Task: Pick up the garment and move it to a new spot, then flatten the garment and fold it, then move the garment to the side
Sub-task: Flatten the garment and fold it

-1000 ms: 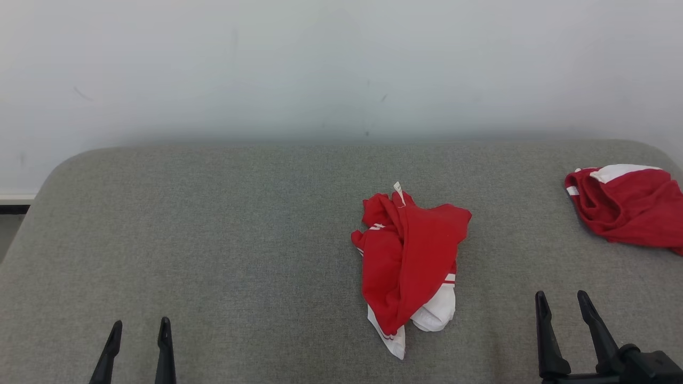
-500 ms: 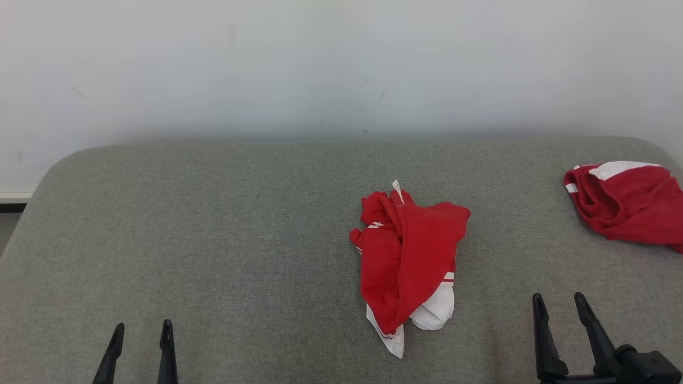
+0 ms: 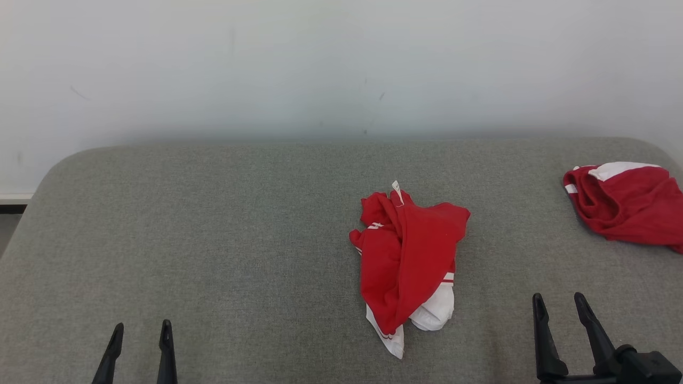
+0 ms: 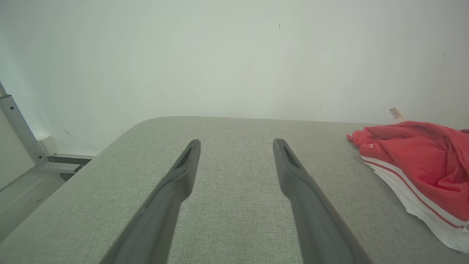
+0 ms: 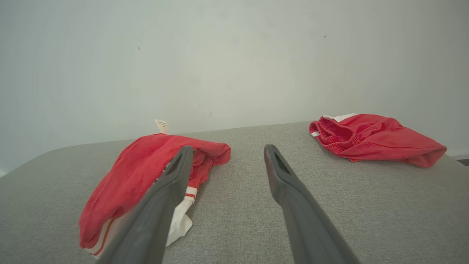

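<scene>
Closest to the robot, both grippers sit low over the near part of the grey padded table (image 3: 213, 240). The left gripper (image 3: 142, 324) is at the near left, its 2 dark fingers spread wide with nothing between them, just bare grey fabric below. The right gripper (image 3: 558, 296) at the near right is the same deal: fingers wide apart, holding nothing, touching no cloth.

A bit farther in, about mid-table and slightly right of centre, lies the garment (image 3: 408, 256). It's a crumpled red heap with white fabric and thin red stripes poking out at its near end. It's between the 2 grippers, nearer the right one, but apart from both. In the right wrist view one finger overlaps the heap, though the head view shows bare table between them. A small white label (image 3: 397, 188) sticks up from the heap's far end.

Farther back, near the far right corner of the table, there's a second red garment (image 3: 629, 205). It's also bunched up, with a white band along its far edge and a gathered waistband facing left. It's well apart from the first one.

Behind everything is a plain pale wall (image 3: 341, 64) with a few small scuff marks. In the left wrist view a metal frame (image 4: 18, 124) stands off the table's far left, by the wall.
</scene>
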`<state>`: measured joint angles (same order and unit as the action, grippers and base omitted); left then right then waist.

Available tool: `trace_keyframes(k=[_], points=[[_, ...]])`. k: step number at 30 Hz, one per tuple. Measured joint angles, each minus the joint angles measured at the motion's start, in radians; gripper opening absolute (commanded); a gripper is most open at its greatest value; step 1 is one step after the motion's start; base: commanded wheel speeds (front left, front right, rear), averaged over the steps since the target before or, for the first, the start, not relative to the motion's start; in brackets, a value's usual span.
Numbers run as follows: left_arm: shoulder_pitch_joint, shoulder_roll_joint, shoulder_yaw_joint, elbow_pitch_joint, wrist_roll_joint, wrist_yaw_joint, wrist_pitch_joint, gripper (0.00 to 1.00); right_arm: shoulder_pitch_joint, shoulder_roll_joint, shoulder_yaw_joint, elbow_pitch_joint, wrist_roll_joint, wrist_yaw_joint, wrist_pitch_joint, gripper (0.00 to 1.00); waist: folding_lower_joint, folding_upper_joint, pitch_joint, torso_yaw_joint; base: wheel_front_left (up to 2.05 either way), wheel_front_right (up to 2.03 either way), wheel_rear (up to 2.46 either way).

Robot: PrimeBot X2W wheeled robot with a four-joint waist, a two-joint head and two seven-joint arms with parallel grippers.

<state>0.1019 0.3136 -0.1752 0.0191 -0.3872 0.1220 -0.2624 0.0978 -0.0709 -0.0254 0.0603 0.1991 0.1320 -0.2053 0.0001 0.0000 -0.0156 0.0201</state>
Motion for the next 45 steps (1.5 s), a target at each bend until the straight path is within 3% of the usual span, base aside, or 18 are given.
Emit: trace_keyframes(k=[21,27,36,45], points=[[-0.030,-0.014,-0.002,-0.006,0.015,-0.002,0.000,1.00,-0.001,-0.003,0.005,0.003,0.001,0.000,0.002,1.00,0.0000,0.0000,0.005,-0.021,0.00,0.00,0.00],[-0.151,-0.064,-0.113,0.017,0.041,-0.058,0.018,1.00,-0.008,-0.004,0.017,0.011,0.003,0.000,0.002,1.00,0.0000,0.0001,0.014,-0.044,0.00,0.00,0.00],[-0.314,-0.166,-0.270,0.168,0.086,-0.141,0.035,1.00,-0.037,-0.003,0.024,0.020,0.011,0.000,-0.007,1.00,0.0000,0.0000,0.050,-0.109,0.00,0.00,0.00],[-0.337,-0.190,-0.369,0.356,0.124,-0.174,0.044,1.00,-0.062,0.000,0.022,0.043,0.021,0.000,-0.033,1.00,0.0001,0.0001,0.112,-0.193,0.00,0.00,0.00]])
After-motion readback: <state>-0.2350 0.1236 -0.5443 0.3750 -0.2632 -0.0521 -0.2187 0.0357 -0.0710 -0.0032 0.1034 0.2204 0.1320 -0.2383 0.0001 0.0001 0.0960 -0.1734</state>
